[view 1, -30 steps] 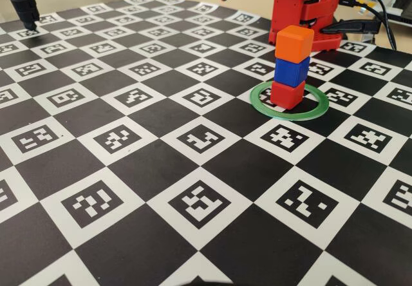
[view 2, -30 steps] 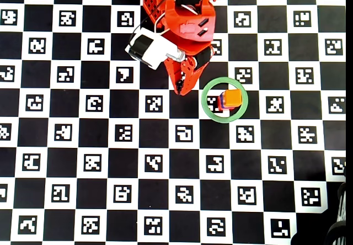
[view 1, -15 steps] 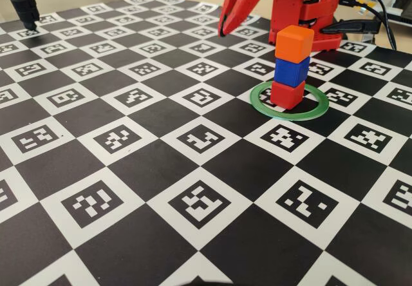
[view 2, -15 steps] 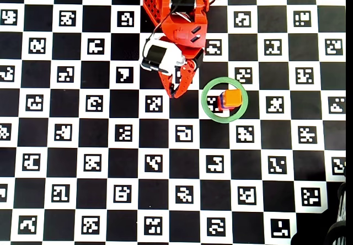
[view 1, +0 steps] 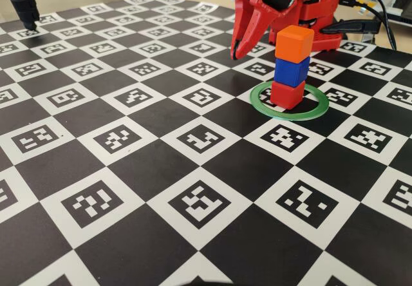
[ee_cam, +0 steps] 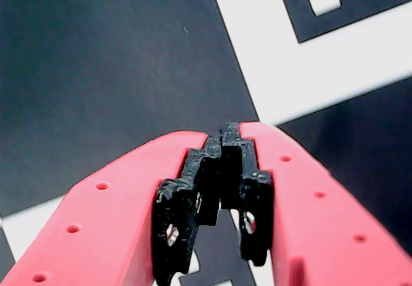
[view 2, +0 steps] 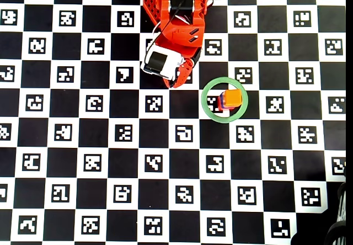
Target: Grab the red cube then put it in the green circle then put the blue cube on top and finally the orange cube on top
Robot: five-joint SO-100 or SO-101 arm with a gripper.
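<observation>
Fixed view: three-cube stack standing upright inside the green circle (view 1: 289, 100) on the checkered counter (view 1: 129, 170); red cube (view 1: 287, 95) at the bottom, blue cube (view 1: 291, 71) on it, orange cube (view 1: 294, 43) on top. Tool (view 1: 235, 54) points down to the left of the stack, clear of it, holding nothing

Wrist view: tool (ee_cam: 224, 133) jaws together at the tips, black pads (ee_cam: 193, 196) meeting, nothing between them; black and white counter squares below

Overhead view: orange cube (view 2: 232, 97) seen top-on inside the green circle (view 2: 210, 88); tool (view 2: 174, 84) to the ring's upper left, apart from it
</observation>
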